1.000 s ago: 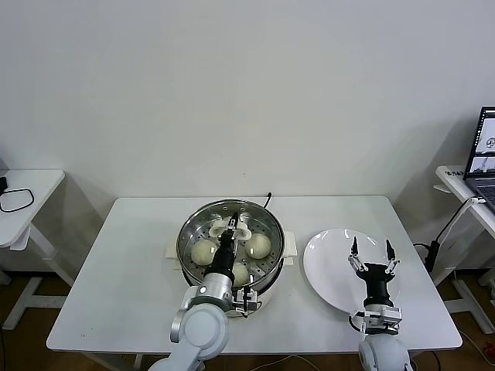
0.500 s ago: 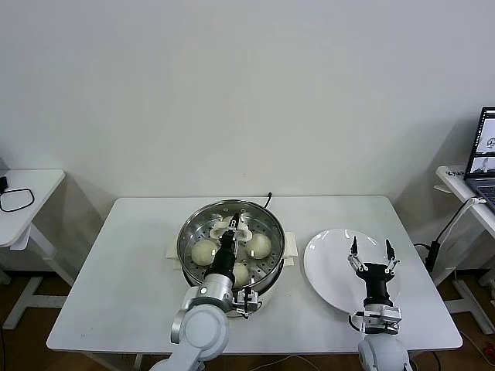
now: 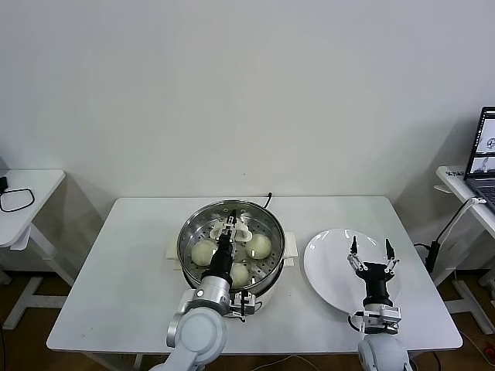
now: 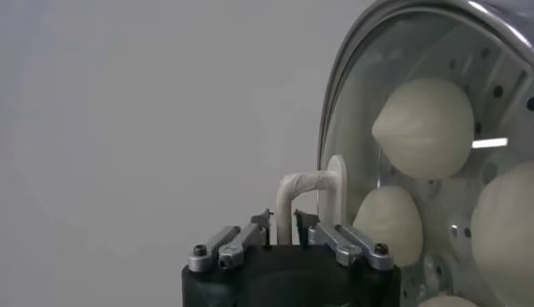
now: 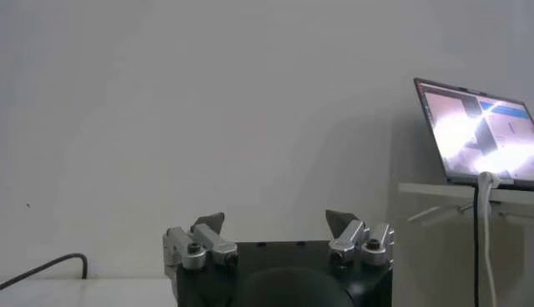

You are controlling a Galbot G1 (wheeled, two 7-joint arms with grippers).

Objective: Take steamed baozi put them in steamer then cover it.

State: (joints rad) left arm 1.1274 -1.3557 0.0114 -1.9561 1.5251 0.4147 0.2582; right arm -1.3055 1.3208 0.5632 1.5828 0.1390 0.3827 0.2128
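Note:
The steamer [image 3: 187,233] stands mid-table with the glass cover [image 3: 267,226] resting on it. Through the glass I see steamed baozi [image 3: 204,252] [image 3: 257,245] [image 3: 240,273] on the perforated tray. My left gripper [image 3: 230,225] reaches over the cover's cream handle [image 3: 240,230]. In the left wrist view the handle [image 4: 288,196] stands between the left gripper's [image 4: 283,218] fingertips with a thin gap on each side, so it is open. Baozi [image 4: 425,127] [image 4: 388,223] show behind the glass. My right gripper [image 3: 370,249] waits open over the white plate [image 3: 329,270], holding nothing.
The white plate lies right of the steamer. A black cable [image 3: 268,199] runs off behind the steamer. A side table with a laptop [image 5: 480,133] stands at the far right, another small table [image 3: 23,193] at the far left.
The left gripper's jaws have parted from the cover's handle, which they held shut before. The cover stays on the steamer. The right arm has not moved.

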